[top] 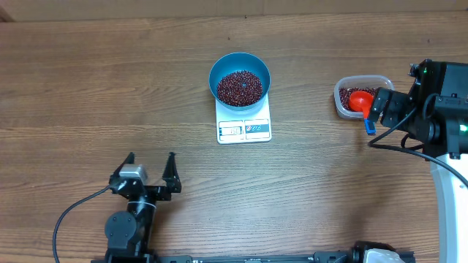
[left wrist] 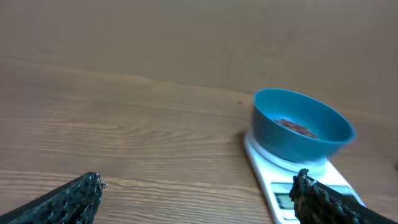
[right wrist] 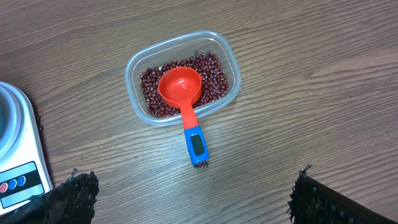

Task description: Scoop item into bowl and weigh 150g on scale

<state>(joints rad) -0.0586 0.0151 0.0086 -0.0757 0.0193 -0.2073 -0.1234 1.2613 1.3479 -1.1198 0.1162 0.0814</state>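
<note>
The blue bowl [top: 240, 79] stands on the white scale [top: 244, 128] at the table's middle, holding a heap of dark red-brown beans [top: 240, 86]. In the left wrist view the bowl [left wrist: 301, 134] and scale [left wrist: 273, 180] lie ahead to the right of my left gripper [left wrist: 198, 180], which is open and empty near the front edge. More beans [right wrist: 214, 78] fill a clear tub [right wrist: 134, 81], where a red scoop [right wrist: 180, 87] with a blue handle end [right wrist: 196, 146] rests. My right gripper [right wrist: 196, 180] hovers open above the table just short of that handle, holding nothing.
In the overhead view the right arm [top: 439, 109] covers part of the tub [top: 363, 95] at the right side. The scale's corner [right wrist: 18, 162] shows at the left of the right wrist view. Bare wooden tabletop [top: 110, 88] stretches to the left.
</note>
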